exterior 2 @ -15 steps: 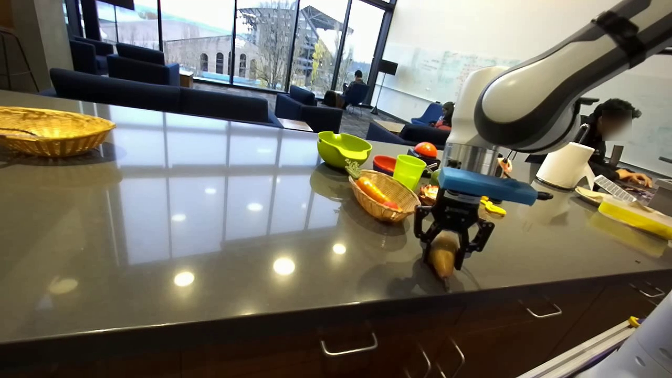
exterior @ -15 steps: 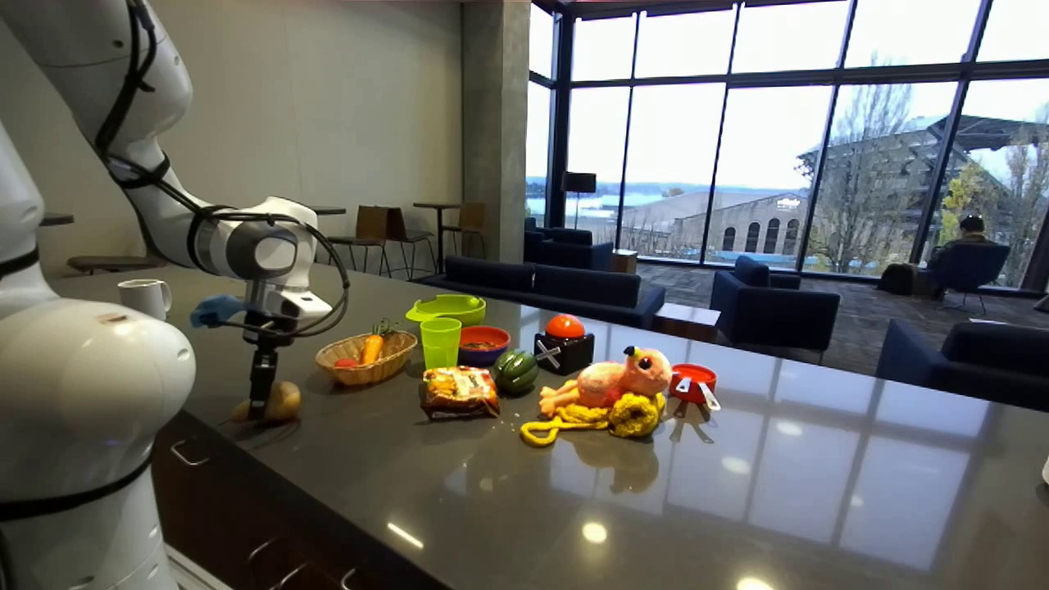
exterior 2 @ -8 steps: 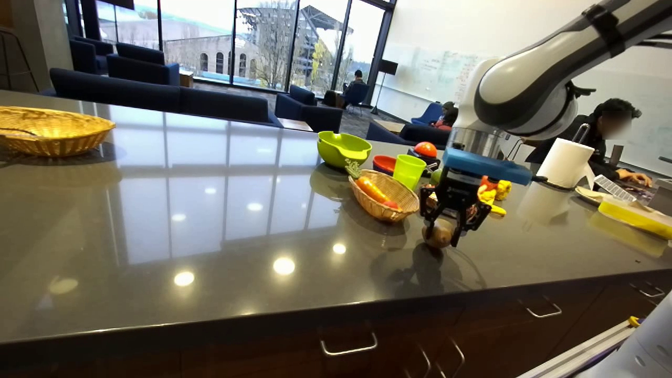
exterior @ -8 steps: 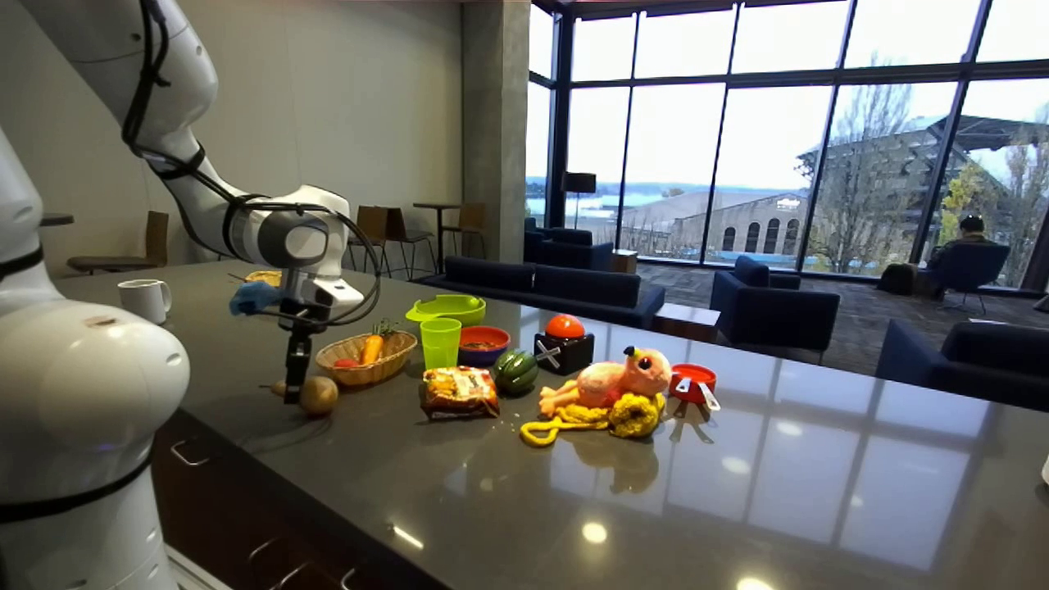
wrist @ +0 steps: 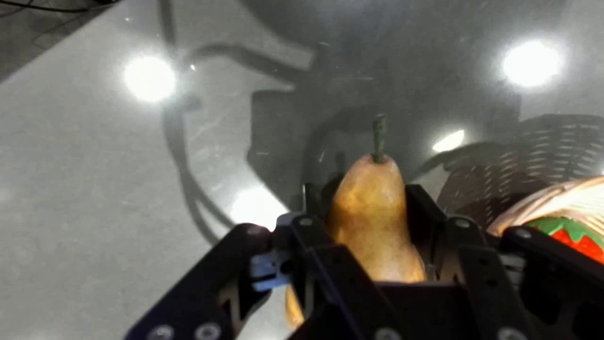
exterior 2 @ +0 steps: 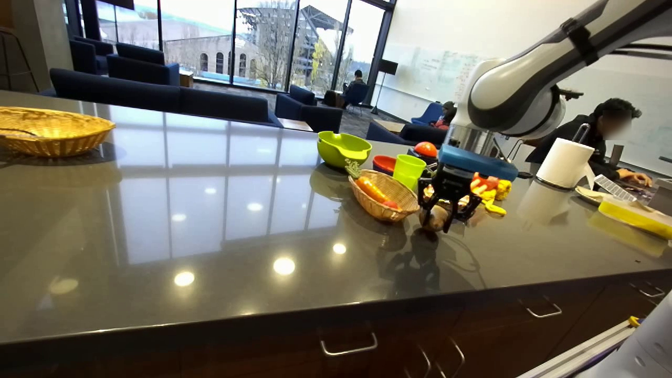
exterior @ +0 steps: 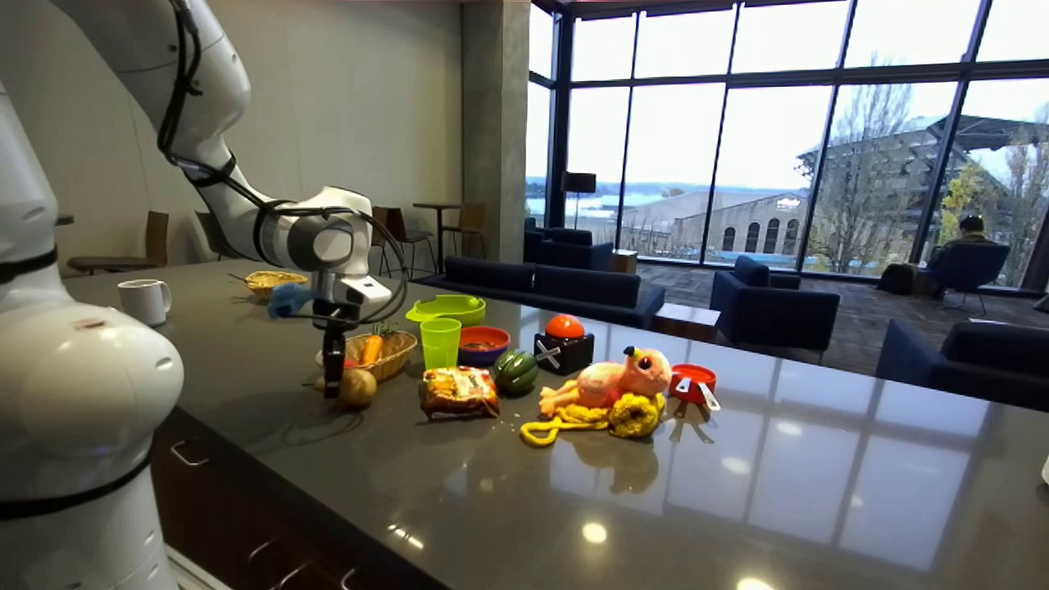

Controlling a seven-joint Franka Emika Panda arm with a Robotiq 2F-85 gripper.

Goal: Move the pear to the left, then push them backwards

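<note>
The yellow-tan pear (exterior: 358, 388) is between the fingers of my gripper (exterior: 332, 395), beside the small wicker basket. In an exterior view the pear (exterior 2: 434, 217) shows its round end between the fingertips (exterior 2: 436, 228), with its shadow and reflection on the counter below, so it looks held a little above the surface. In the wrist view the pear (wrist: 373, 222) has its stem pointing up the picture, and both black fingers (wrist: 363, 193) press against its sides. Its lower part is hidden by the gripper.
The wicker basket (exterior 2: 375, 210) holds a carrot (exterior 2: 371, 189) and a red fruit. A lime-green cup (exterior: 441, 344), a snack packet (exterior: 460, 392), a green squash (exterior: 516, 373) and a plush bird (exterior: 615, 381) stand nearby. A larger basket (exterior 2: 58, 139) is farther off.
My gripper and the pear have moved together away from the counter's near edge, up alongside the small basket. The pear has risen off the counter.
</note>
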